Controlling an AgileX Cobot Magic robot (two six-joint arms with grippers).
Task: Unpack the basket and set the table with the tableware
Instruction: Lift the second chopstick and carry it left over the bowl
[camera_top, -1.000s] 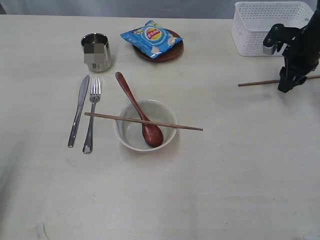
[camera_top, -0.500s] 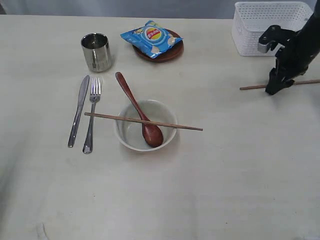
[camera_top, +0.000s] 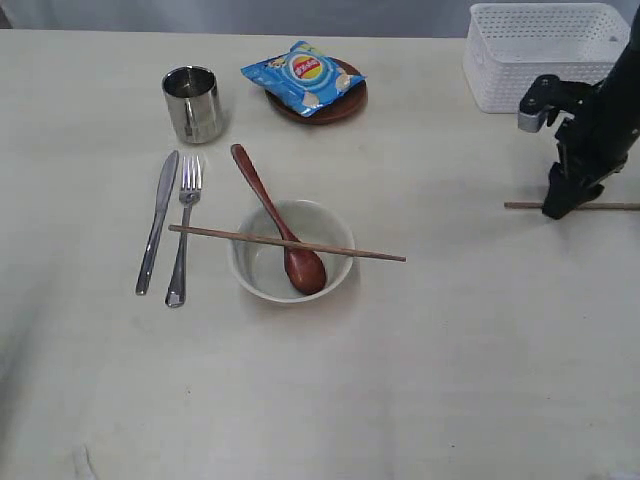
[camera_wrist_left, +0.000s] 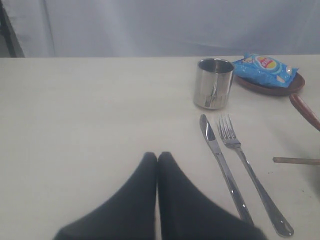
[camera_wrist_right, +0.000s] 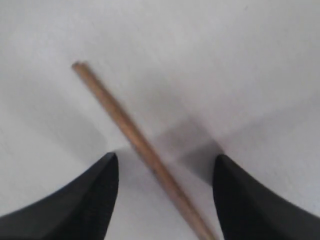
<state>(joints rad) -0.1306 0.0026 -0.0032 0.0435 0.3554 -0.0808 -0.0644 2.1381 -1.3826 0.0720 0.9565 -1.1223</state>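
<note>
Bench (camera_top: 450, 380), pale cream, shown from the exterior camera and from both wrists. The left end effector (camera_wrist_left: 157, 156) appears only in its own wrist view: its two dark fingers are pressed together tip to tip, gripping nothing, above bare bench. Just ahead of it and off to one side lie the steel knife (camera_wrist_left: 222, 167) and fork (camera_wrist_left: 247, 170), side by side without touching, handles nearer the end effector. Beyond them, farther from it, stands the steel cup (camera_wrist_left: 213, 83), upright. Well to the left of the right end effector (camera_top: 560, 208) sits the white bowl (camera_top: 258, 270). The head of the reddish-brown wooden spoon (camera_top: 275, 220) rests inside it, and the handle leans out over the rim toward the cup. One chopstick (camera_top: 220, 234) lies across the bowl's rim, crossing the spoon's handle and projecting on both sides, its far end close to the fork. Behind the bowl, and likewise well left of the right end effector, the small brown plate (camera_top: 345, 105) carries a blue chip bag (camera_top: 302, 77). The white perforated basket (camera_top: 500, 70) stands just behind the right end effector, at the far right of the bench. The right end effector points down at the bench with its fingers spread wide. A second chopstick (camera_top: 525, 205) lies flat on the bench between them, crossing the gap at a slant and touching neither finger in the right wrist view, so nothing is gripped. In the exterior view this chopstick extends past the end effector on both sides.
</note>
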